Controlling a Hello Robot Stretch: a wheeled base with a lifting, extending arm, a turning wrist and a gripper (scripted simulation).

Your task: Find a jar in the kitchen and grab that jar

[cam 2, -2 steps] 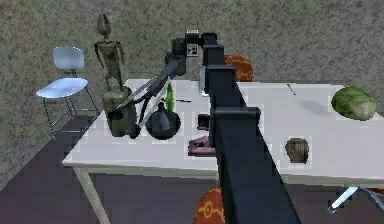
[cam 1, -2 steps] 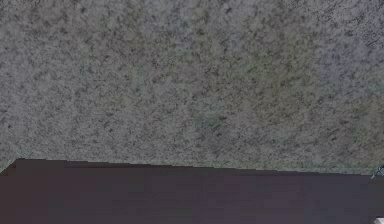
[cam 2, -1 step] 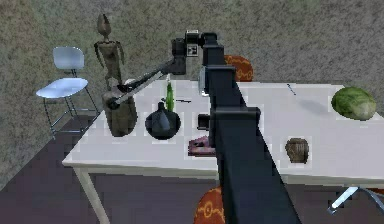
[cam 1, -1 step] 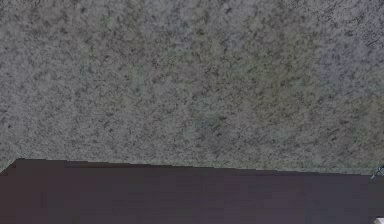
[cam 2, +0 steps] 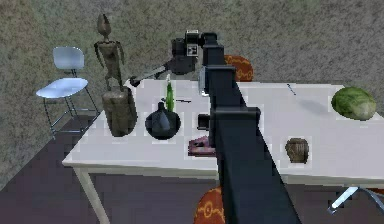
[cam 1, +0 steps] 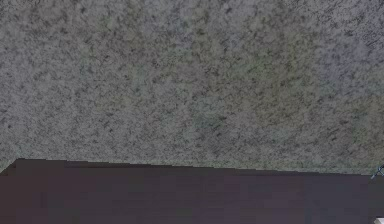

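A white table [cam 2: 330, 130] carries several small things. A dark round vase [cam 2: 162, 123] stands beside a slim green bottle [cam 2: 170, 95], and a small brown ribbed jar-like pot [cam 2: 296, 150] sits near the front edge. The dark arm [cam 2: 232, 120] reaches out over the table. At its far end the gripper [cam 2: 141, 76] points toward a tall wooden figure statue [cam 2: 110, 75] standing on the table's left end. I cannot tell whether the gripper holds anything.
A watermelon [cam 2: 354, 102] lies at the table's right end, with a pinkish object [cam 2: 203, 148] and a small dark cube [cam 2: 202, 122] by the arm. A pale blue chair [cam 2: 64, 82] stands left. The forward view faces a speckled grey surface [cam 1: 190, 80] above a dark strip [cam 1: 150, 195].
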